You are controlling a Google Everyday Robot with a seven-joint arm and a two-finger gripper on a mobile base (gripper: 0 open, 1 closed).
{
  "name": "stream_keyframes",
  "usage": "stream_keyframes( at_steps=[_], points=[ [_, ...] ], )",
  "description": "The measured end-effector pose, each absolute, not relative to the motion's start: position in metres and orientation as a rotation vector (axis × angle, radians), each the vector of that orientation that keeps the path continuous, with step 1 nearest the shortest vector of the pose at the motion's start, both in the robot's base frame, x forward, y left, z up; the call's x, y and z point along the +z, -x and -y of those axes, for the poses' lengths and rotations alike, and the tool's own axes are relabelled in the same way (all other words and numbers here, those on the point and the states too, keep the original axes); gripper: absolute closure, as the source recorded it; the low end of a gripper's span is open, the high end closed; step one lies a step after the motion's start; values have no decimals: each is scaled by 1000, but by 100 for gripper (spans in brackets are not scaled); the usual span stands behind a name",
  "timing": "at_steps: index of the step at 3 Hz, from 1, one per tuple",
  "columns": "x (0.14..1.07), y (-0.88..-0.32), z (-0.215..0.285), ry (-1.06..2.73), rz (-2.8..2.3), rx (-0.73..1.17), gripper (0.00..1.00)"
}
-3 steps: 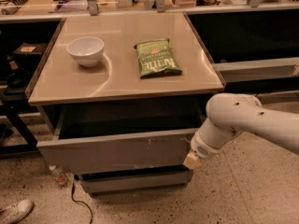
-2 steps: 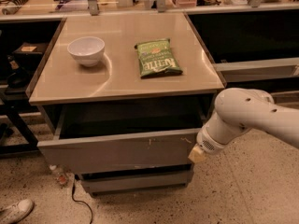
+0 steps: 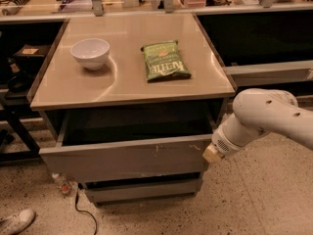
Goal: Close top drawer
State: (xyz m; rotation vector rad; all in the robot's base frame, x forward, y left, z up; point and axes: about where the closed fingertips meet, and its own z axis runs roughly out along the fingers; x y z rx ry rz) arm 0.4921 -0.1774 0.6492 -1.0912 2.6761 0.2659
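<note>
Gripper (image 3: pixel 213 153) sits at the right end of the top drawer (image 3: pixel 122 158), its tan tip touching or just beside the upper right corner of the drawer's front. Whether it is apart or together cannot be told from this angle. The white arm (image 3: pixel 264 114) reaches in from the right edge and slants down to it.

The drawer stands pulled out from under the beige worktop (image 3: pixel 127 84), toward the viewer. Its inside is dark, so what it holds cannot be made out. On the worktop a white bowl (image 3: pixel 90 53) stands upright at the left, showing its pale inside and outer wall. A green chip bag (image 3: pixel 164 61) lies flat, well apart to its right.

Against a second ago, the gripper has shifted a little right and up along the drawer's right end, and the arm has drawn back rightward with it. The drawer looks about as far out as before, and the bowl and bag have not moved.

The drawer's long axis runs left to right, parallel to the worktop's front edge. Its flat grey front faces the viewer, with a narrower lower drawer (image 3: pixel 142 190) beneath it.
</note>
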Motion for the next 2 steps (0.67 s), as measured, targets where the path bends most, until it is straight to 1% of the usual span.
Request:
stream_keyframes(
  at_steps=[2],
  points=[
    [632,-520,172,1056,-2686,262,100]
  ],
)
